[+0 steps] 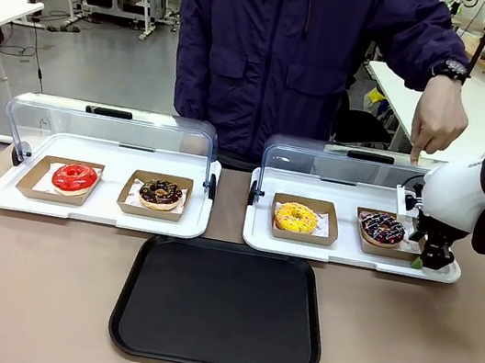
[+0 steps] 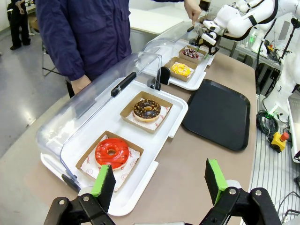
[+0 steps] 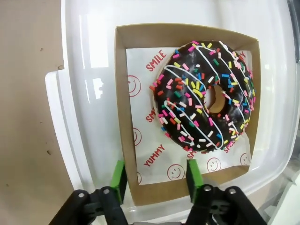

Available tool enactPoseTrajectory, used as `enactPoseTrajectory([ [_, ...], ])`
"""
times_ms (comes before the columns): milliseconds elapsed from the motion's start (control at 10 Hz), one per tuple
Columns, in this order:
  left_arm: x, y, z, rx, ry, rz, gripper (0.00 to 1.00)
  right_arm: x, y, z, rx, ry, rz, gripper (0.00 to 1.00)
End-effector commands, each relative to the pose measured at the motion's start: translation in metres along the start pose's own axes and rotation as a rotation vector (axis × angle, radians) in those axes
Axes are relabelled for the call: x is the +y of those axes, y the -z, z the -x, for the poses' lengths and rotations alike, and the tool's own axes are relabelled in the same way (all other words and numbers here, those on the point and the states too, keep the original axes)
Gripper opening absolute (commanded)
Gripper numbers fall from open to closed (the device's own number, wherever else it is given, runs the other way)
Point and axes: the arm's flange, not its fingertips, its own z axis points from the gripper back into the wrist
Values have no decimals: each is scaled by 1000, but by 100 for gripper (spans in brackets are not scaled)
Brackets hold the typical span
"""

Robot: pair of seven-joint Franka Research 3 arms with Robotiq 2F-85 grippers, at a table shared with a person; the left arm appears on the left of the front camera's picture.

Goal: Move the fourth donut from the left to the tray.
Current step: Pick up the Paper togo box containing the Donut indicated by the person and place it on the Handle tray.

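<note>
The fourth donut (image 1: pixel 382 227), dark chocolate with white drizzle and coloured sprinkles, sits in a brown cardboard holder (image 3: pixel 123 93) on the right white tray. In the right wrist view the donut (image 3: pixel 206 96) lies just beyond my right gripper (image 3: pixel 156 178), which is open, its green pads (image 3: pixel 118 180) at the holder's near edge with nothing held. From the front, that gripper (image 1: pixel 422 258) hangs low at the holder's right end. The black tray (image 1: pixel 220 306) lies in front of the white trays, bare. My left gripper (image 2: pixel 159 183) is open, hovering near the left white tray.
A red donut (image 1: pixel 74 178), a crumb-topped chocolate donut (image 1: pixel 161 192) and a yellow donut (image 1: pixel 296 217) sit in their holders. Both white trays (image 1: pixel 7 196) have clear lids raised at the back. A person's hand (image 1: pixel 436 125) points down behind the right tray.
</note>
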Motion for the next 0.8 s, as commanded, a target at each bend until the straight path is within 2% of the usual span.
enactPoseTrajectory([
  [0, -2, -1, -1, -8, 4, 7, 100, -6, -2, 2, 7, -27, -12, 0],
  [700, -2, -1, -1, -8, 4, 7, 100, -9, -3, 2, 5, -45, -65, 0],
])
